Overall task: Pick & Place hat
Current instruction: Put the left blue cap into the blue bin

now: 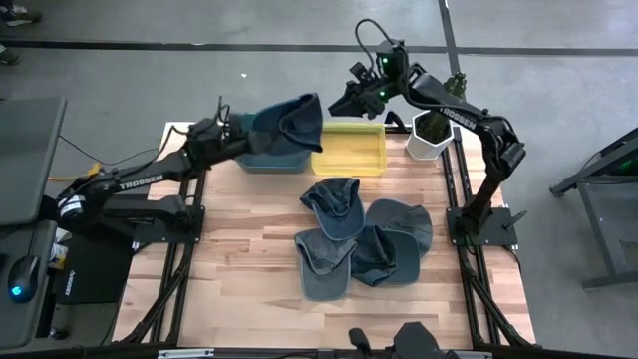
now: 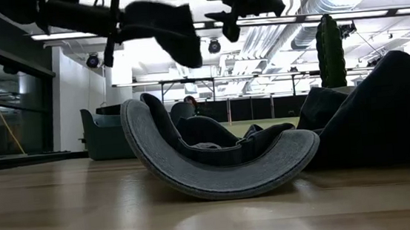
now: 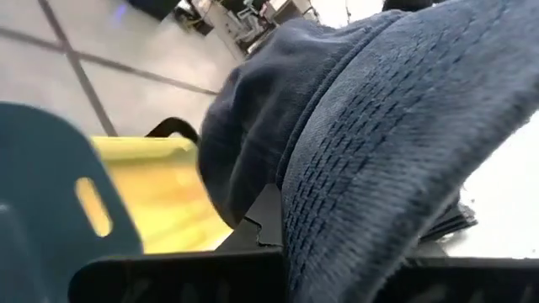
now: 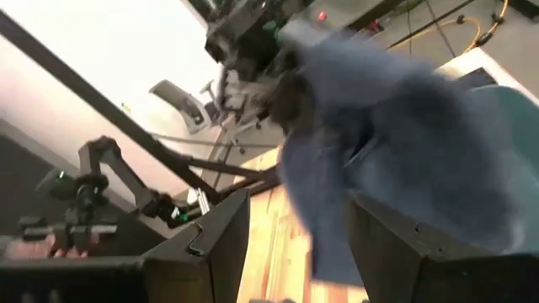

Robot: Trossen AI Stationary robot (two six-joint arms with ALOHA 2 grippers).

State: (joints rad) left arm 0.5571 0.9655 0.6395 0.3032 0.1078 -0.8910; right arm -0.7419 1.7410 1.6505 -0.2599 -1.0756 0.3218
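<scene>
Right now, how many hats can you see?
5: one dark blue fabric hat held in the left tool above the teal bin; four blue-grey caps piled mid-table. More may be hidden underneath.
</scene>
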